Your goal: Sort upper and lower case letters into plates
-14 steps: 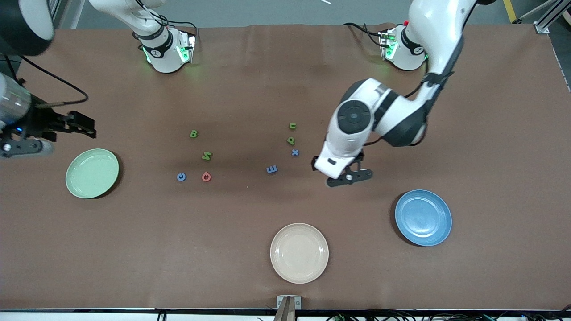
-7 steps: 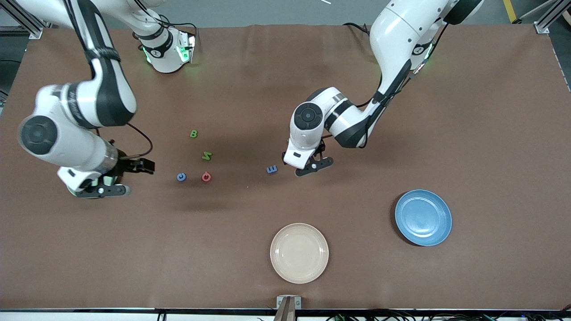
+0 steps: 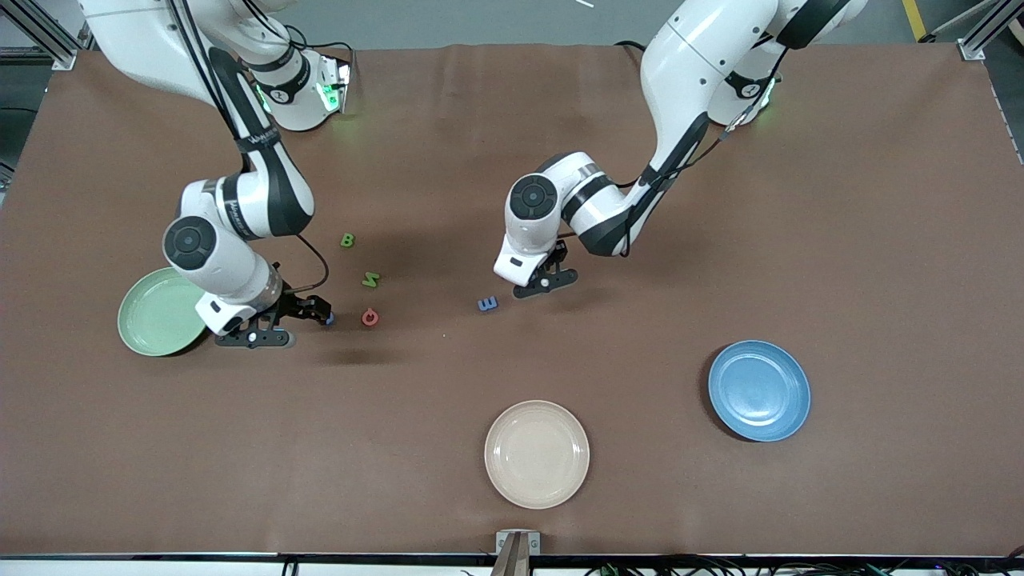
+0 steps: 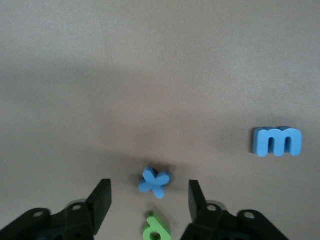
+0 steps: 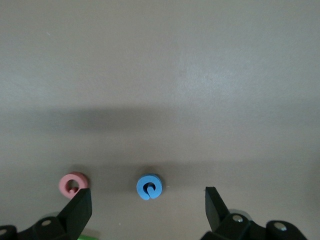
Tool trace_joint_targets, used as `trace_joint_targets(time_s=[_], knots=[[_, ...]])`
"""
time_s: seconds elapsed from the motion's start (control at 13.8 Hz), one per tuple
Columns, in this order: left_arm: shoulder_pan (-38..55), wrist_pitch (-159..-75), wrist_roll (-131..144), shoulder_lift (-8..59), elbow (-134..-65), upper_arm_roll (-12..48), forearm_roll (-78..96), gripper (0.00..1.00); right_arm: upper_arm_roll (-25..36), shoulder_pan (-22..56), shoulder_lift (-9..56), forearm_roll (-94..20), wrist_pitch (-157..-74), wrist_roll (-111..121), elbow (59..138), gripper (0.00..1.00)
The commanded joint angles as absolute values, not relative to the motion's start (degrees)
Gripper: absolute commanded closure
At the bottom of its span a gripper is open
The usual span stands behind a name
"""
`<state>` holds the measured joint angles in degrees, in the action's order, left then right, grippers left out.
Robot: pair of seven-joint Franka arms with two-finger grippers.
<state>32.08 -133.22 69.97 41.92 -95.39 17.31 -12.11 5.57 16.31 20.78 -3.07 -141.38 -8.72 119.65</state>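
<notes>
- Left gripper (image 4: 149, 200) hangs low over the middle of the table, fingers spread with a gap on each side, nothing clamped
- Blue x (image 4: 155, 181) lies flat on the cloth between those fingers, touching neither one
- Green p (image 4: 156, 229) sits just beside the x, closer in under the wrist camera
- Blue m (image 3: 487, 304) lies near the left gripper, a bit nearer the front camera and toward the right arm's end
- Right gripper (image 5: 148, 204) is down over the cloth toward the right arm's end, fingers wide apart, gripping nothing
- Blue c (image 5: 149, 187) lies between its fingers, clear of both
- Red c (image 3: 370, 318) sits just beside the blue c, outside the fingers
- Green N (image 3: 370, 279) lies farther from the front camera than the red c, and green B (image 3: 347, 240) farther again
- Green plate (image 3: 157, 313) sits near the table's edge at the right arm's end, just beside the right gripper; what shows of it is bare
- Blue plate (image 3: 758, 390) sits toward the left arm's end, nearer the front camera than the letters, bare
- Beige plate (image 3: 537, 454) rests by the front edge, mid-table
</notes>
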Motion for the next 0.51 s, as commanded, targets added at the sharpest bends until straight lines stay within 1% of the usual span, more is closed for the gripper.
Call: trace_joint_targets(time_s=[0.0,0.07,0.15,0.22,0.36,0.44], knots=[[32.4,-135.7,71.2,43.0,-95.6,17.0,-14.1,0.32,5.7,17.1,22.1,-3.5,-144.8,-9.4,121.7,0.0],[32.4,-136.5,71.2,43.5,-95.6,17.0,-14.1,0.34,5.7,17.1,23.3,-3.5,-145.6,-9.4,121.7,0.0],[32.4,-136.8,71.2,43.8,-95.5,17.0,-14.1,0.36,5.7,17.1,24.1,-3.5,-146.2,-9.4,121.7,0.03],[32.4,-136.8,71.2,43.8,-95.6,17.0,-14.2,0.41,5.7,17.1,24.5,-3.5,-146.2,-9.4,121.7,0.04],[32.8,-136.8,71.3,43.8,-95.7,17.0,-14.2,0.61,5.7,17.1,25.0,-3.5,-145.7,-9.5,121.8,0.08],[32.8,-136.8,71.3,43.9,-95.7,17.0,-14.2,0.65,5.7,17.1,25.5,-3.5,-145.6,-9.5,121.9,0.1]])
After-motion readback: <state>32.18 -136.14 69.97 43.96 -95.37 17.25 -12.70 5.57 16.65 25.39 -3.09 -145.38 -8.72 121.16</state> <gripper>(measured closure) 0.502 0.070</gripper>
